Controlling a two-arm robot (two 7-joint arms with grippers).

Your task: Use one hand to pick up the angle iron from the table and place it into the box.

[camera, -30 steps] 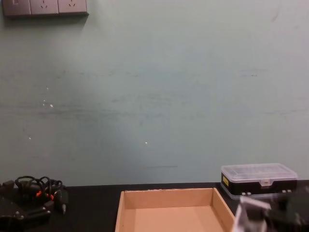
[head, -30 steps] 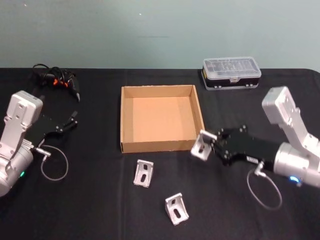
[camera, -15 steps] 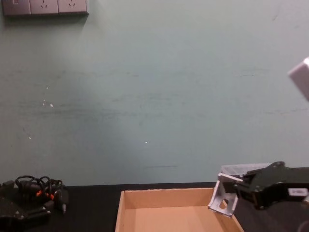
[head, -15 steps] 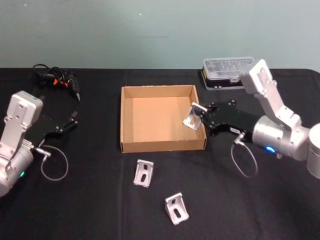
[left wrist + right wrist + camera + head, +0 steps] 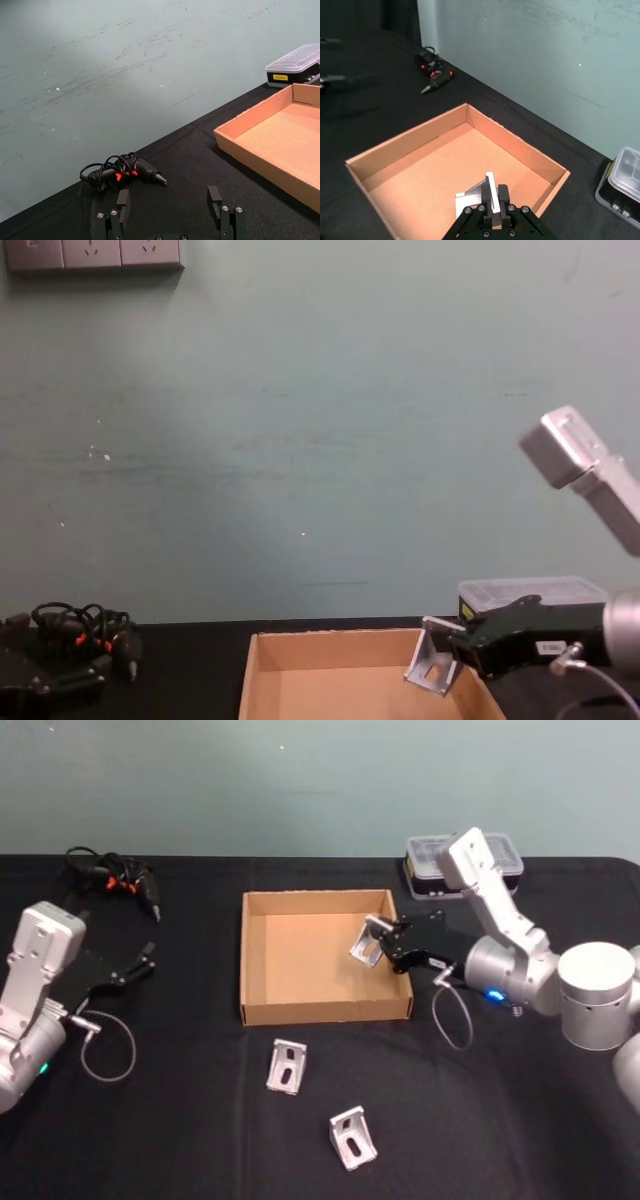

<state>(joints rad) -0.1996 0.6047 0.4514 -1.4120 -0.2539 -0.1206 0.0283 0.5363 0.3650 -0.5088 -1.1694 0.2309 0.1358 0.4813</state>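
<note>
Silver L-shaped angle iron [image 5: 368, 942] is hanging over the right side of the wide shallow tan cardboard box [image 5: 325, 1012], just inside its right wall and, as far as I can tell, off the floor of it. You're carrying it in the black two-fingered right gripper [image 5: 384, 941], whose fingers are clamping down on one flat leg of the bracket. The right wrist view is showing why that hold is working for you: the pinched leg is standing up between the pads while the other leg is jutting out to one side, so the piece is looking ready to settle on the cardboard once it's let go. By my reading you're reaching in from the right, over the low wall, so that the arm isn't brushing the box. I'm judging the carry nearly done, with only lowering and letting go left. Watch that right wall, because a drop from this height could send the metal bouncing against it. On the flat matte black table [image 5: 180, 1140] in front of the box, a second silver angle iron [image 5: 287, 1066] and a third silver angle iron [image 5: 353, 1136] are lying well apart from your load. The left gripper [image 5: 148, 955] is sitting parked at the table's left, fingers spread with nothing between them, near a black corded tool with orange marks [image 5: 115, 880].
</note>
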